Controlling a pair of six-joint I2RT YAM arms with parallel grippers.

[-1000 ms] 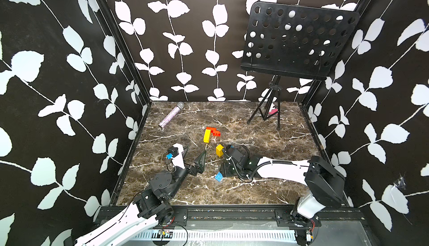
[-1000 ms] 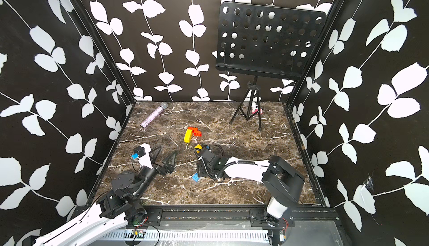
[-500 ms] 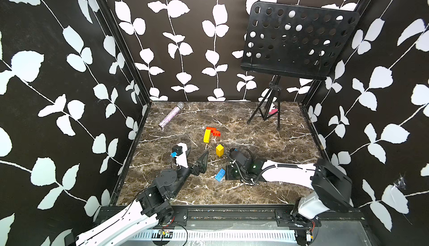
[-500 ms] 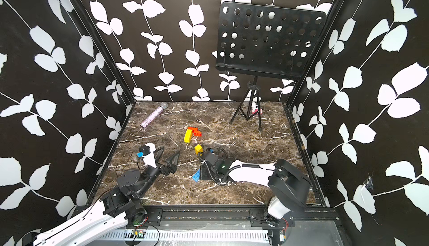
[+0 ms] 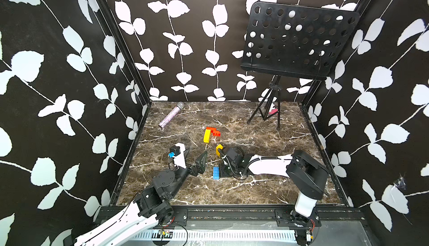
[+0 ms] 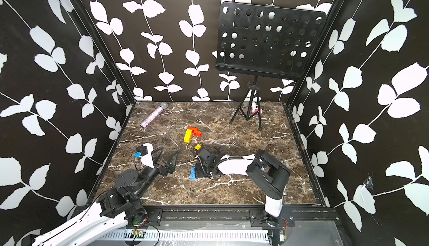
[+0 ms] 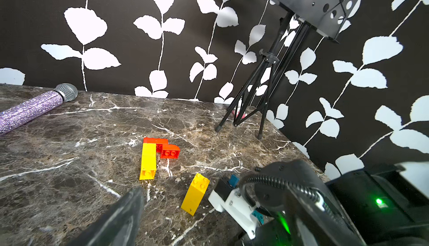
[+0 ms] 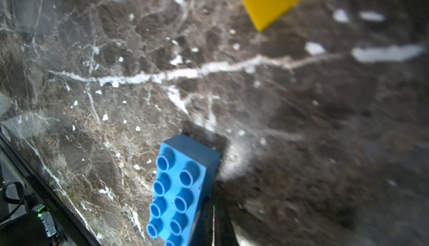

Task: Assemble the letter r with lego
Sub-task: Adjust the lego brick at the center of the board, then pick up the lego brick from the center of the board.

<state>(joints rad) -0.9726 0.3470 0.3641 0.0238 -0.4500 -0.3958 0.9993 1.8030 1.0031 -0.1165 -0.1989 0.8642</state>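
Left gripper (image 5: 193,157): spread wide with nothing between its fingers, high over the near-left marble, left of the bricks.
Right gripper (image 5: 223,171): pressed together, low on the marble just right of the blue brick (image 5: 216,172). In the right wrist view a dark finger lies against that brick's side, but the gripper does not pinch the brick.
Walls (image 5: 69,94): black with white leaf print, closing the left, far and right edges of the table.
Music stand (image 5: 297,40): black perforated desk, high at the far right. Its tripod feet stand near the far-right corner.
Table (image 5: 267,186): brown marble with white veins, with a black rail (image 5: 232,212) along the near edge. Bare marble lies near of the right arm and across the far middle, between microphone and tripod.
Microphone (image 5: 170,117): glittery purple, lying far left, close to the left wall.
Yellow bar (image 5: 206,135): flat at the table's centre, with two red-orange bricks (image 5: 214,131) touching its far end and stepping right.
Blue brick: flat with studs up, the nearest of the bricks, on the near side of centre.
Loose yellow brick (image 5: 218,148): tilted on end between the bar and the blue brick, just beside the right wrist. In the left wrist view a tiny dark mark low on its side is too small to read.
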